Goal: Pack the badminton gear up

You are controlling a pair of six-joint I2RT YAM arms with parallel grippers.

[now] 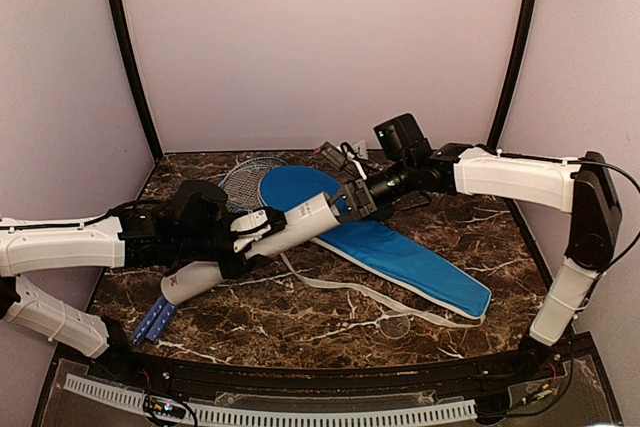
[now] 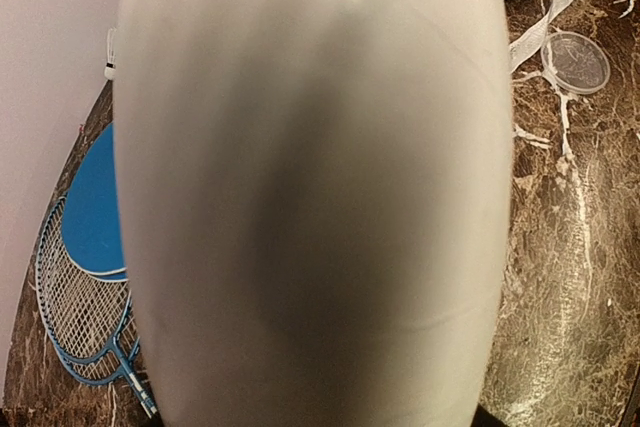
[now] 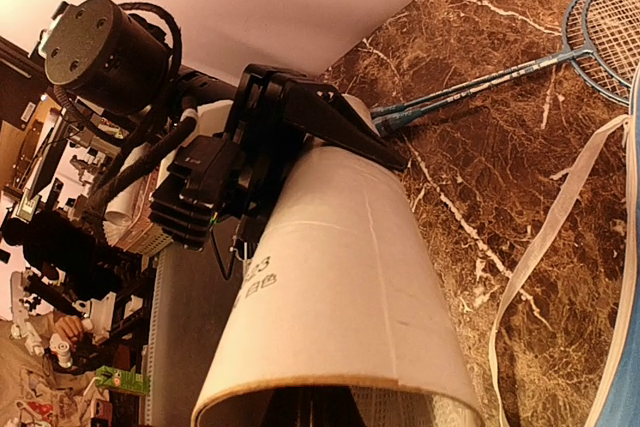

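My left gripper (image 1: 252, 229) is shut on the long white tube (image 1: 270, 237), holding it tilted above the table. In the left wrist view the tube (image 2: 310, 187) fills the middle of the picture. Seen from the right wrist, black fingers (image 3: 320, 122) clasp the tube (image 3: 340, 287). My right gripper (image 1: 350, 200) is shut at the tube's open upper end, and its tips are hidden in the mouth. The blue zip bag (image 1: 400, 247) lies across the middle. Two rackets (image 1: 245, 175) lie under the tube, handles (image 1: 155, 320) at the front left. A white shuttlecock (image 2: 110, 52) stands by the back wall.
The bag's white strap (image 1: 350, 292) trails toward the front. A clear round lid (image 1: 395, 325) lies on the dark marble table (image 1: 300, 332) near the strap. Pale walls close the table on three sides.
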